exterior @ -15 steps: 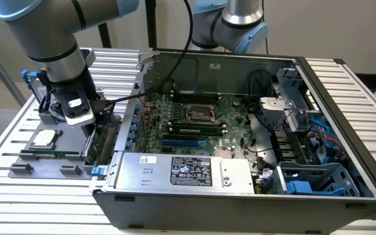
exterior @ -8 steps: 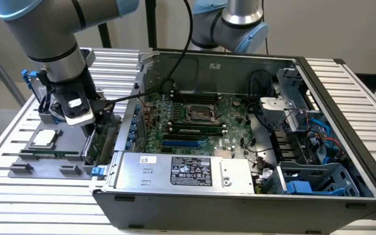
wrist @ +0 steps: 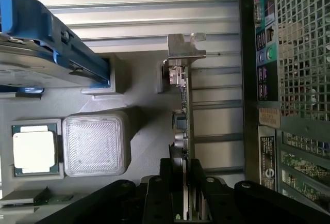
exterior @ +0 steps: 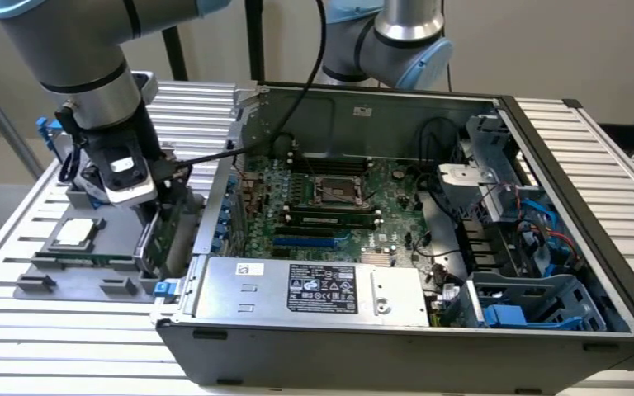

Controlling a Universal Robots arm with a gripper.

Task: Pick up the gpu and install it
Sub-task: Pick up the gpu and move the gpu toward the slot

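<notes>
Where the two black fingers of the pincer (wrist: 185, 193) come together, they press on either side of the gpu (wrist: 184, 126), a thin green expansion card seen edge-on, so the pincer is closed on the card's upper edge. The card stands upright on its long edge in a slot of the grey moulded plastic holder tray (wrist: 144, 100). Its narrow silver metal bracket (wrist: 183, 48) is at the end farthest from the fingers.

Just beside the card on the same tray sits a pale square ribbed block (wrist: 95, 144). Past that, a square silver processor chip (wrist: 33, 149) lies flat in its own recess. Farther along the tray a silver hard drive with blue plastic rails (wrist: 51, 53) rests in a raised cradle.

On the card's other side, close by but apart from it, is the rear panel (wrist: 289, 79) of the dark metal computer case, with a mesh grille and coloured ports. In the exterior view the tray lies at the exterior view's left of this open case (exterior: 405, 334), both on the slatted aluminium worktop (exterior: 53, 330). Inside the case are the green motherboard (exterior: 328, 206) and a silver power supply box (exterior: 317, 289).
</notes>
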